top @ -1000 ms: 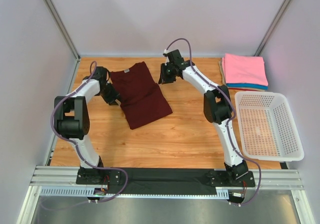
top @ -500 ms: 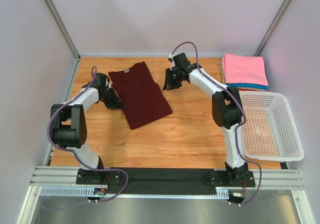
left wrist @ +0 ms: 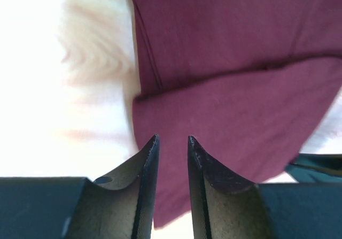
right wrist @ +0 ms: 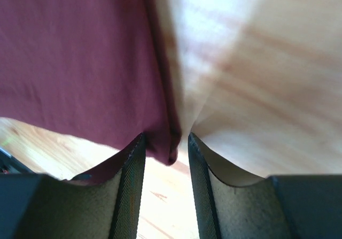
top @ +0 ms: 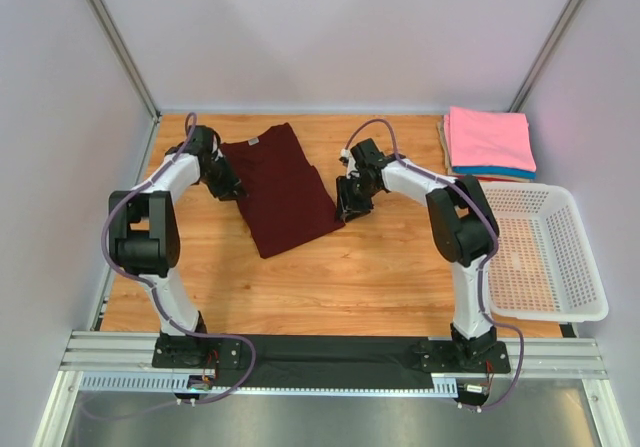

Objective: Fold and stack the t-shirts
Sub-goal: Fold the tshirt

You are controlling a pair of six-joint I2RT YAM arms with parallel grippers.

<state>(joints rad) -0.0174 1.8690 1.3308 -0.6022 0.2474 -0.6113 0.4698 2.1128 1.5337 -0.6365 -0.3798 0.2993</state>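
A dark maroon t-shirt (top: 285,187) lies folded lengthwise on the wooden table, its neck label at the far end. My left gripper (top: 228,184) hovers at the shirt's left edge. In the left wrist view its jaws (left wrist: 172,140) stand a little apart over the maroon cloth (left wrist: 230,62), clamping nothing. My right gripper (top: 350,207) is at the shirt's near right corner. It is open (right wrist: 165,137), and the cloth's corner (right wrist: 69,52) hangs loose between the fingertips. A stack of folded t-shirts (top: 488,139), pink on top of blue and tan, sits at the back right.
A white perforated basket (top: 590,267) stands on the right, just in front of the folded stack. Bare wooden table (top: 380,267) stretches in front of the maroon shirt. Grey walls close in the back and both sides.
The right gripper has travelled from beyond the shirt's far right edge down to its near right corner, and its jaws have widened. The left gripper has shifted only slightly along the left edge.
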